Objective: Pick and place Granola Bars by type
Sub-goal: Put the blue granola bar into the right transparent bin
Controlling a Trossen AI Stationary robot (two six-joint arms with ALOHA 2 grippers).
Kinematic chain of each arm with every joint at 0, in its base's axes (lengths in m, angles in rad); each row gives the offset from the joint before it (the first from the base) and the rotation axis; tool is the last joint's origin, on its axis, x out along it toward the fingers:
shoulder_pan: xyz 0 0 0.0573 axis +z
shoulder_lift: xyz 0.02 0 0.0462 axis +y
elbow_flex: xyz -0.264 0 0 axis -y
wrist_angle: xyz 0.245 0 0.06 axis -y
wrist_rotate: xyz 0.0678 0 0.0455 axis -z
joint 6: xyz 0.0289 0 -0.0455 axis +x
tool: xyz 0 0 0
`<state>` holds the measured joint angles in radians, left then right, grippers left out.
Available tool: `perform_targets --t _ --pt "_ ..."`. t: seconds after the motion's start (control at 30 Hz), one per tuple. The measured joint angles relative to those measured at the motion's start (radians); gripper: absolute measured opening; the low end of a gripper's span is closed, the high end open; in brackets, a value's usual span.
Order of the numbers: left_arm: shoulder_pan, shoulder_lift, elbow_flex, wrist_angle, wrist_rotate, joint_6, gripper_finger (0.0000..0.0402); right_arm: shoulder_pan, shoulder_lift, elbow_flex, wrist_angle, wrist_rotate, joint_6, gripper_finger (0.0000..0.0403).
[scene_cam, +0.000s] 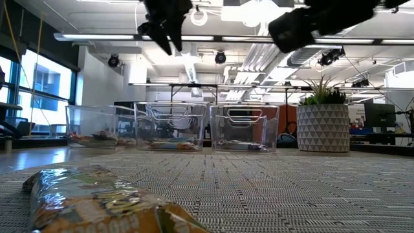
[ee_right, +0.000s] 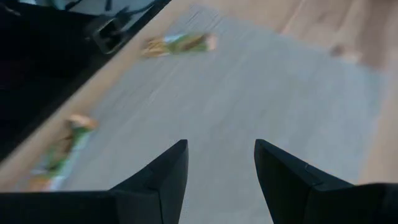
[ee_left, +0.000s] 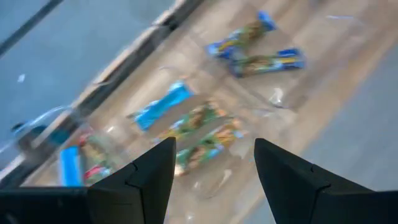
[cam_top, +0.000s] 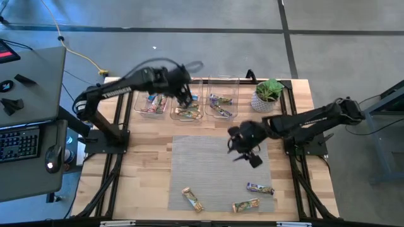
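Three granola bars lie on the grey mat (cam_top: 214, 164) near the table's front edge: a green-orange one (cam_top: 194, 199), another (cam_top: 245, 205) and a purple one (cam_top: 260, 188). More bars lie in three clear bins at the far edge: red-pink ones (cam_top: 151, 104), green-orange ones (ee_left: 202, 134) beside a blue one (ee_left: 160, 107), and purple ones (cam_top: 221, 104). My left gripper (ee_left: 214, 149) hangs open and empty high above the middle bin (cam_top: 187, 112). My right gripper (ee_right: 221, 149) is open and empty above the mat's right part (cam_top: 245, 153).
A potted plant (cam_top: 268, 94) in a white patterned pot stands at the far right, next to the right bin (cam_top: 222, 94). The mat's middle is bare. A desk with a keyboard (cam_top: 19, 142) stands to the left, beyond the table.
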<state>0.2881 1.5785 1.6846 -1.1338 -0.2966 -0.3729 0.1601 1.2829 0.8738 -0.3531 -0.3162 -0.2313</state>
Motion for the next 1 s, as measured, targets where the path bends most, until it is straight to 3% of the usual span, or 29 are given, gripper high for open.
perform_targets --t 0.27,0.4,0.53,0.8,1.0 --pt "-0.224 0.0 -0.116 0.159 -0.199 -0.122 0.0209 0.275 -0.002 0.0 -0.303 0.189 0.487 0.0169" --pt "-0.284 0.001 -0.185 0.23 -0.226 -0.184 0.0209 0.449 0.005 0.0 -0.309 0.265 0.718 0.0169" --pt "-0.326 0.001 -0.238 0.264 -0.232 -0.243 0.0209 0.591 0.05 0.0 -0.306 0.344 0.799 0.0169" --pt "-0.412 0.001 -0.272 0.265 -0.243 -0.396 0.0209 0.644 0.206 0.0 -0.305 0.328 0.947 0.0169" --pt "-0.472 0.001 -0.272 0.281 -0.323 -0.426 0.0208 0.676 0.313 0.0 -0.232 0.314 0.994 0.0169"
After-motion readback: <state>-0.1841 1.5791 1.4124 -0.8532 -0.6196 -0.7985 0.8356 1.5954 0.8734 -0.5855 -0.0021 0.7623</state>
